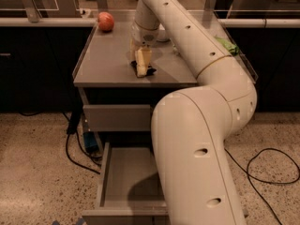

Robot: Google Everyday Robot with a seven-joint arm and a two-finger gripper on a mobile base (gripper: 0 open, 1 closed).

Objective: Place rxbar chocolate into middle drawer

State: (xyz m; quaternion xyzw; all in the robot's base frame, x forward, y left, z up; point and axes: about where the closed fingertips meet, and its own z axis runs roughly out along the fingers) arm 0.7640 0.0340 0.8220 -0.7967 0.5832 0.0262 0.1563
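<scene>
Camera view: a large white robot arm (201, 139) fills the right side and reaches up and over a grey cabinet top (108, 64). The gripper (141, 70) points down near the middle of that top, its pale tip resting on the rxbar chocolate (150, 71), a small dark bar lying flat on the surface. The gripper is shut, but whether it has hold of the bar cannot be told. A red apple (106, 21) sits at the back left corner, well apart from the bar. A green bag (228, 46) lies at the right edge, partly hidden by the arm. Below the top, the upper drawer (117, 117) is closed; beneath it an open drawer (123, 170) is pulled out. Black cables (77, 146) trail on the speckled floor (37, 172).
</scene>
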